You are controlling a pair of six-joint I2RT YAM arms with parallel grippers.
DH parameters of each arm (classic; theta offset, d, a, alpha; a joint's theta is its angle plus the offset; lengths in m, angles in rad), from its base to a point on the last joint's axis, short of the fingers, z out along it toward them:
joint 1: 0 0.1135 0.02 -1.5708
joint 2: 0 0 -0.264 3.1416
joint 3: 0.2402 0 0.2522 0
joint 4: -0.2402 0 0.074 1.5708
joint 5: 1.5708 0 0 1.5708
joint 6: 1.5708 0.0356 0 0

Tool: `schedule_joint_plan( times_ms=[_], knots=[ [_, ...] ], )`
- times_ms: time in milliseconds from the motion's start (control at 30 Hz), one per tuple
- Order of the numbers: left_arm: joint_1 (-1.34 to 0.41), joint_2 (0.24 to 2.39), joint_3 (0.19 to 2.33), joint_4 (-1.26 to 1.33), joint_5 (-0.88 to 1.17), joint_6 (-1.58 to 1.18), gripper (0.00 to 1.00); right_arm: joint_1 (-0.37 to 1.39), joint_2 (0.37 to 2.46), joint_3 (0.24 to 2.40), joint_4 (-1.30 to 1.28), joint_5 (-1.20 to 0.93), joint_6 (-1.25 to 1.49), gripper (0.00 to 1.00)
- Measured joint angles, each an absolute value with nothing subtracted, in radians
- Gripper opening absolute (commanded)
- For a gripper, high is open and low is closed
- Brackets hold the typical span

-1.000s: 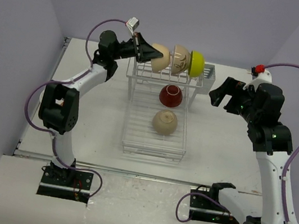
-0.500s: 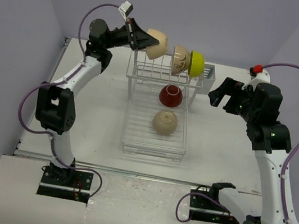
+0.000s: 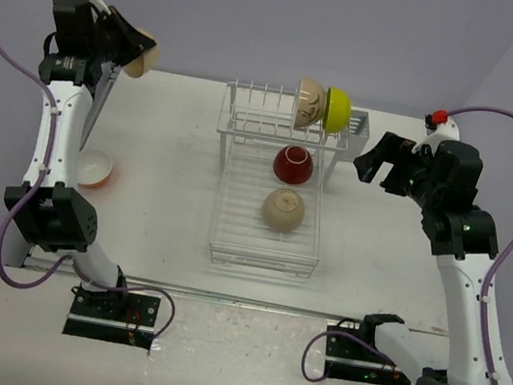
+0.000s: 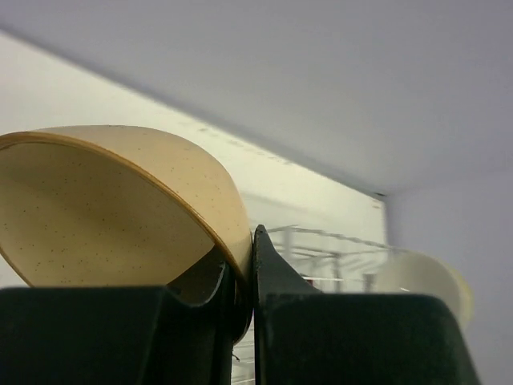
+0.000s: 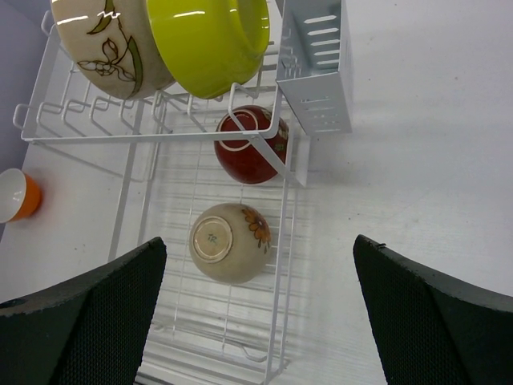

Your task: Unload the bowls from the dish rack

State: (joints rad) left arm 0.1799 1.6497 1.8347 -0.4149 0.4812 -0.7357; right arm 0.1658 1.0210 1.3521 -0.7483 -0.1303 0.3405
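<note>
My left gripper (image 3: 124, 41) is raised high at the far left, shut on the rim of a beige bowl (image 3: 140, 50), whose wall is pinched between the jaws (image 4: 128, 200). The white dish rack (image 3: 262, 252) holds a cream patterned bowl (image 3: 308, 101) and a lime-yellow bowl (image 3: 338, 110) in its tines, with a dark red bowl (image 3: 293, 164) and a beige bowl (image 3: 283, 209) upside down on its tray. An orange bowl (image 3: 95, 168) stands on the table at the left. My right gripper (image 3: 375, 163) hovers open, right of the rack, with nothing between its fingers.
The cutlery basket (image 5: 314, 64) hangs on the rack's right rear corner. Purple walls close in the table at the back and both sides. Bare white table (image 3: 168, 198) lies between the orange bowl and the rack.
My left arm lifted the beige bowl out of the tines and swung it up and far to the left. The right arm stayed put.
</note>
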Motion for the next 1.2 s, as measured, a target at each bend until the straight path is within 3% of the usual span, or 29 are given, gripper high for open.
schedule_joint_plan(
  times_ms=[100,400,767,1200],
  knots=[
    [0.157,1.634,1.761,-0.606,0.223,-0.648,0.0,0.166,1.03,1.352,-0.747,-0.149,0.347,0.99],
    [0.162,1.615,1.351,-0.849,-0.25,-0.582,0.0,0.17,1.061,1.352,-0.74,-0.179,0.359,0.99],
    [0.255,1.568,1.263,-0.794,-0.344,-0.527,0.0,0.177,1.072,1.352,-0.741,-0.183,0.359,0.99],
    [0.292,1.703,1.285,-0.736,-0.315,-0.485,0.0,0.179,1.073,1.353,-0.741,-0.183,0.358,0.99]
  ],
)
